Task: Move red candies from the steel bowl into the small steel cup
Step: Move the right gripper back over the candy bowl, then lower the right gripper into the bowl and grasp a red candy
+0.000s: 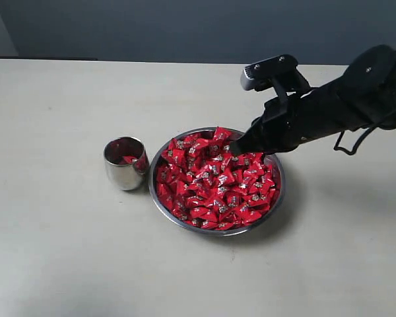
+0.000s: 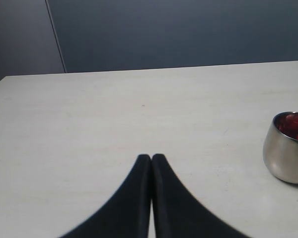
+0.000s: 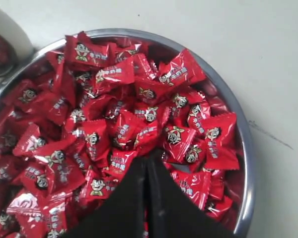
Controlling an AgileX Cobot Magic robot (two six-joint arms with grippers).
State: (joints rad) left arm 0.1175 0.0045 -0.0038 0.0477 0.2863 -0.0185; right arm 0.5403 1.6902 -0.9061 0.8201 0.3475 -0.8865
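Note:
The steel bowl (image 1: 281, 188) sits mid-table, heaped with red candies (image 1: 214, 181). My right gripper (image 1: 235, 149) is above the far side of the pile. In the right wrist view its fingers (image 3: 148, 154) stand pressed together with their tips in plain view above the red candies; the bowl rim (image 3: 246, 148) curves past. The small steel cup (image 1: 125, 165) stands just left of the bowl with a red candy (image 1: 129, 159) inside. My left gripper (image 2: 151, 156) is shut on nothing above bare table, well clear of the cup (image 2: 287, 151).
The pale tabletop (image 1: 59, 231) stretches around the bowl and cup. A dark wall runs behind its far edge. The right arm's black body (image 1: 343, 105) stretches in from the right above the table. The left arm does not show in the exterior view.

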